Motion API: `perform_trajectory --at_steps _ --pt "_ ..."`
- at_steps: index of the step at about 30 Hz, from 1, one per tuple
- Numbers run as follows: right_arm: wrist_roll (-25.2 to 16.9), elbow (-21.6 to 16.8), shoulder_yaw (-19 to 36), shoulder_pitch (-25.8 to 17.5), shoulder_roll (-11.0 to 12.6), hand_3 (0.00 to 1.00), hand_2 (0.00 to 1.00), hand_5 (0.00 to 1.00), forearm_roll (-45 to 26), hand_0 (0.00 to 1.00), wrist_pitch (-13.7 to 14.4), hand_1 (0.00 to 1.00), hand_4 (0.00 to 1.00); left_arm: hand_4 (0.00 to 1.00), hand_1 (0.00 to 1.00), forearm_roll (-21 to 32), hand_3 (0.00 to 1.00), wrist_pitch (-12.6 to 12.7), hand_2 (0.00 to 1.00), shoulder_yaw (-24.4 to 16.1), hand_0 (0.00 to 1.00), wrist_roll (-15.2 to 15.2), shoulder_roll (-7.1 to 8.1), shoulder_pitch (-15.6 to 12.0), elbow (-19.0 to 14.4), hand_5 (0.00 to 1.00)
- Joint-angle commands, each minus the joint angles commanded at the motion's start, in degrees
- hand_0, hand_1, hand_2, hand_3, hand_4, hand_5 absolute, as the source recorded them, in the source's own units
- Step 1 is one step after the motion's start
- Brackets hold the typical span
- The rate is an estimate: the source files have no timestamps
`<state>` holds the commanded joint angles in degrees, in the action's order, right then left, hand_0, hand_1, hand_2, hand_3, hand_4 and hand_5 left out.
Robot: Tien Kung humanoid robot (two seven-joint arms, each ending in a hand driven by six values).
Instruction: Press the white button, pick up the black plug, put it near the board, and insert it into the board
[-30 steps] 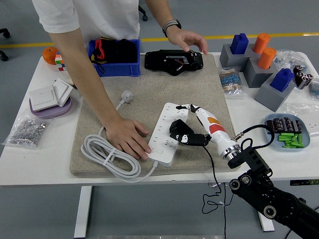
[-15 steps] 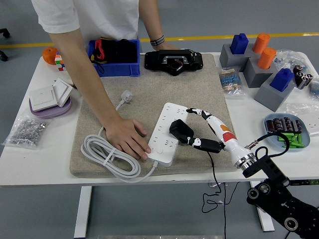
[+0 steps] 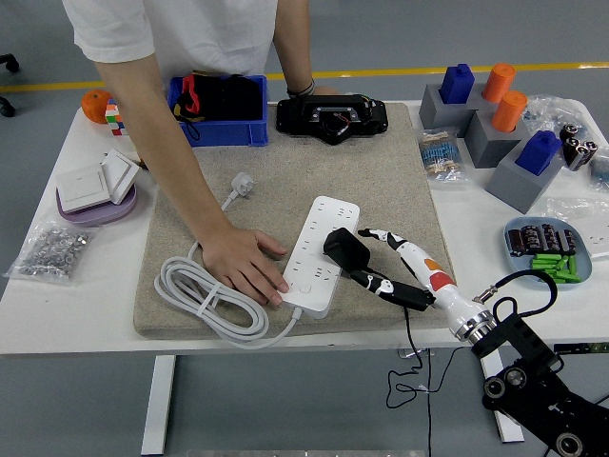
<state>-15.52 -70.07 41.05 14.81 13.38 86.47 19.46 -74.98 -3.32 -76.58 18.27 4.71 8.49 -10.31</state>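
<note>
1. Head view: lying lengthwise on the beige felt mat (image 3: 381, 181), a white rectangular power strip board (image 3: 318, 253), angled from upper right to lower left, its white coiled cable (image 3: 205, 300) looping at the mat's near left corner.
2. Sitting on the board's right long edge, a black blocky plug (image 3: 345, 249), its thin black cord (image 3: 411, 367) trailing off the table's near edge.
3. Reaching in from the lower right, the white-and-black right robot hand (image 3: 393, 265), fingers spread loosely: one dark finger lying just beside the plug's near side, another arching above it; actual grip on the plug impossible to make out.
4. Pressing down flat on the board's left end, a person's hand (image 3: 245, 264), arm crossing the mat from the far side.
5. Lying free on the mat beyond the board, a white wall plug (image 3: 242, 183).
6. Leaving open mat to the right of the board and toward the far side, up to the black casing (image 3: 331, 118).
7. Crowding the table's right edge, grey blocks with blue and orange pegs (image 3: 495, 114) and a blue dish of small parts (image 3: 550, 249).
8. Cut off by the frame: the person above the chest.
</note>
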Motion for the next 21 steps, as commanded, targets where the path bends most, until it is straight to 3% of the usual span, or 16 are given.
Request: perform_trajectory --at_steps 14,21 --pt "1.0 -1.5 -2.6 1.4 -0.8 0.865 0.905 0.952 -0.1 0.998 0.3 0.953 0.998 0.665 0.664 0.0 0.682 -0.1 0.584 0.3 0.708 0.0 0.09 0.0 0.0 0.273" --pt "1.5 -0.4 -3.6 2.4 -1.4 0.863 0.902 0.945 -0.4 0.998 0.2 0.952 0.998 0.665 0.664 0.3 0.682 -0.1 0.584 0.5 0.707 -0.1 0.03 0.0 0.0 0.274"
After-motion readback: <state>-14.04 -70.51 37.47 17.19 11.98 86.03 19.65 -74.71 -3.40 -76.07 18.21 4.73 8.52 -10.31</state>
